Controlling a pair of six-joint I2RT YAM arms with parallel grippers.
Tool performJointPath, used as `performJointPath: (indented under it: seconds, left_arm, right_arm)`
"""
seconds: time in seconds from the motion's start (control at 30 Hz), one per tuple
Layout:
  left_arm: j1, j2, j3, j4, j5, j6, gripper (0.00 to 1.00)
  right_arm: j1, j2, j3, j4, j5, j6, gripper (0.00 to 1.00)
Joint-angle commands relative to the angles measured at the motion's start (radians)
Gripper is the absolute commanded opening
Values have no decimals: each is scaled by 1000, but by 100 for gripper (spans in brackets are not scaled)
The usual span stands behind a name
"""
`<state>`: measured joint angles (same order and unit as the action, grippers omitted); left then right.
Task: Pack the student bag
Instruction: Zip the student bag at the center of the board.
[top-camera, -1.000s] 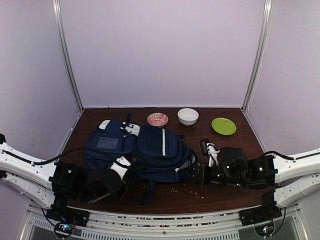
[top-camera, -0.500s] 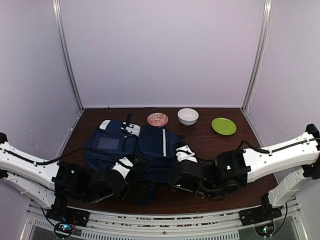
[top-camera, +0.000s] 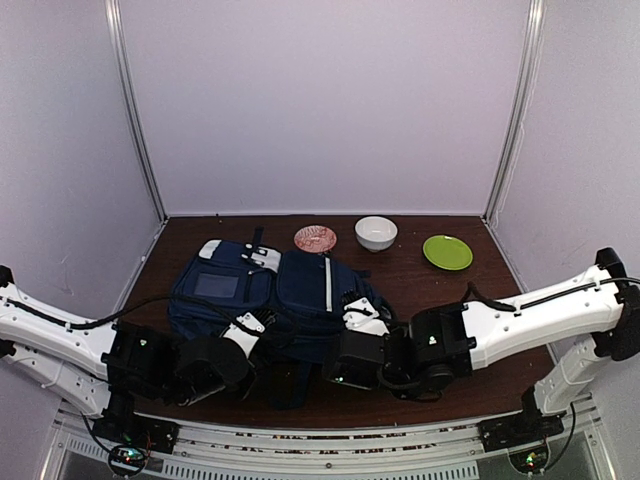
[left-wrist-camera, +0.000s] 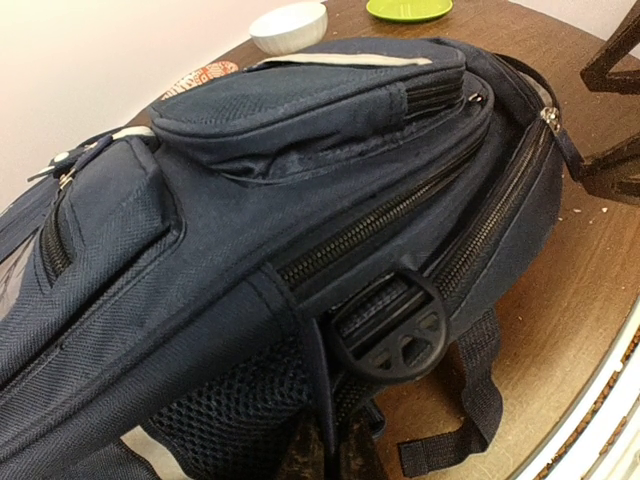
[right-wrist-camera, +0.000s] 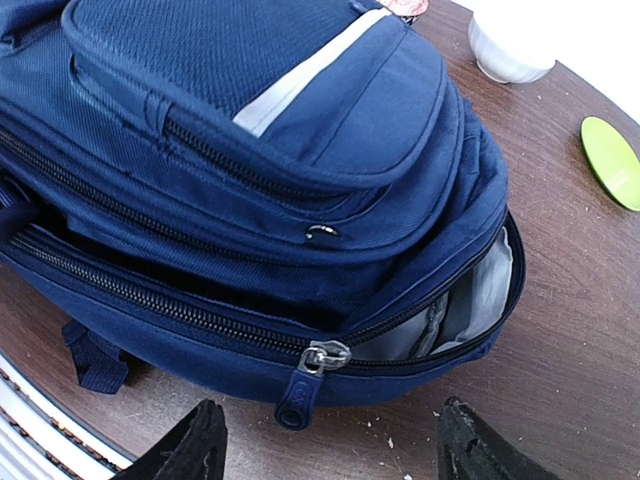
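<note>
Right gripper (right-wrist-camera: 330, 425) has shifted left to the navy student bag (right-wrist-camera: 250, 120), jaws wide; zip (right-wrist-camera: 322, 357) part-open; left gripper (top-camera: 245, 330) grip indeterminate.

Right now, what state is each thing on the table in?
student bag, lying flat, main zipper partly open, grey lining showing
white bowl, upright
green plate, flat, empty
pink plate, flat
right gripper, jaws open by the zipper
left gripper, jaws too hidden to tell
</note>
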<state>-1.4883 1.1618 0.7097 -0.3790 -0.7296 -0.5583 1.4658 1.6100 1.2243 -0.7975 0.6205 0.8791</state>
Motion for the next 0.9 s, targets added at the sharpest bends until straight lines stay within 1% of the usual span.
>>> performJointPath:
  seconds: [0.0,0.1,0.33,0.5,0.73,0.8,0.83,0.87]
  left_arm:
    - [7,-34,22,46,-53,0,0]
    - [7,-40,17,46,-53,-4,0]
    - [7,-45,12,46,-50,-12,0]
    - [7,-49,7,46,-53,-15,0]
    - [7,-55,-2,40,-57,-22,0]
    - [7,-56,-3,40,-59,-23,0]
    - [7,-57,-1,39,-60,-22,0]
    - [7,-56,1,39,-60,-21,0]
  right_arm:
    - [4,18,31,-19,9,-4,72]
    - [-2,24,28,-35,18,4,70]
    - [-10,0,-4,-68,69,39,59]
    - [-29,-53,-32,-92,96,55,59]
    - [-65,-207,-102,-124,136,78,57]
    - [-56,-237,-118,-69,109,24,57]
    - [-49,-244,-124,-2,58,-13,58]
    - [-37,-242,-128,39,39,-37,59]
